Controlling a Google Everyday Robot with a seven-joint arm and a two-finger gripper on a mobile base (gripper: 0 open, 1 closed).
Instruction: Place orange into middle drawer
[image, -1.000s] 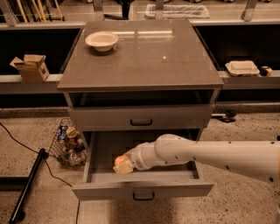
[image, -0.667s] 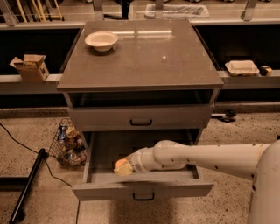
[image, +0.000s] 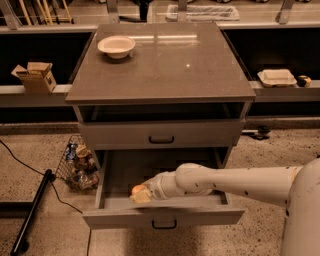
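A white bowl (image: 116, 46) sits near the back left corner of the worktop (image: 175, 70). It is not part of this job.

Below the front edge of the worktop, the middle drawer (image: 200, 216) is pulled out. The orange (image: 137, 189) is inside it, toward the left side and low over the drawer floor. The hand (image: 142, 195) looks closed around the orange, holding it. The arm (image: 240, 181) comes in from the right.

What could go wrong? The orange is round. If the hand lets go too high, I think the orange could bounce and roll around. If the hand lifts straight up, it might bump the shut drawer (image: 160, 135) above.
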